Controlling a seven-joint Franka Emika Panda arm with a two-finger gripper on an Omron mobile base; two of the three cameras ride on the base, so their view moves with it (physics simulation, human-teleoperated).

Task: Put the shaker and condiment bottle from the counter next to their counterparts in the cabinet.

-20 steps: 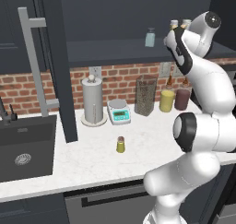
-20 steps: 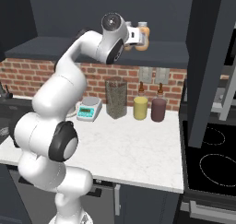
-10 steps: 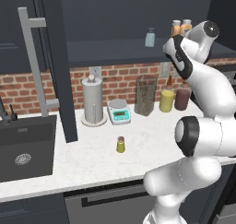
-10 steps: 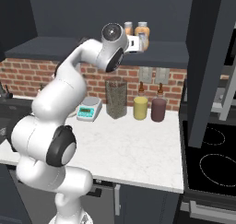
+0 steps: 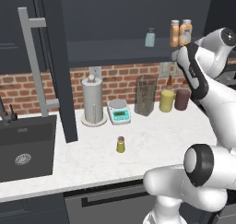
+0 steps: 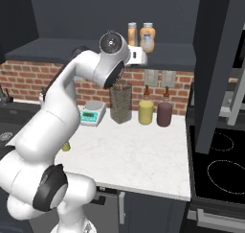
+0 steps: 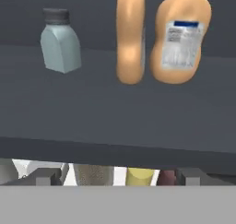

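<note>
pincer (image 7: pixel 118 179) wide and empty before cabinet (image 7: pixel 115 121) shelf holding two orange bottles (image 7: pixel 130 38), blue-grey shaker (image 7: pixel 60 43).

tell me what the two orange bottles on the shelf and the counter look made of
Orange bottles: likely smooth plastic, with a soft even sheen; one carries a pale printed label. Counter: polished stone or marble-look laminate, white with faint grey veins. Everything is rendered, so this is only a guess.

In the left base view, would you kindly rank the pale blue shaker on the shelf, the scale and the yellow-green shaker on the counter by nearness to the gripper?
From the gripper:
1. Pale blue shaker, on the cabinet shelf, just left.
2. Scale, at the backsplash, lower left.
3. Yellow-green shaker, mid-counter, lowest and nearest the front edge.
</note>
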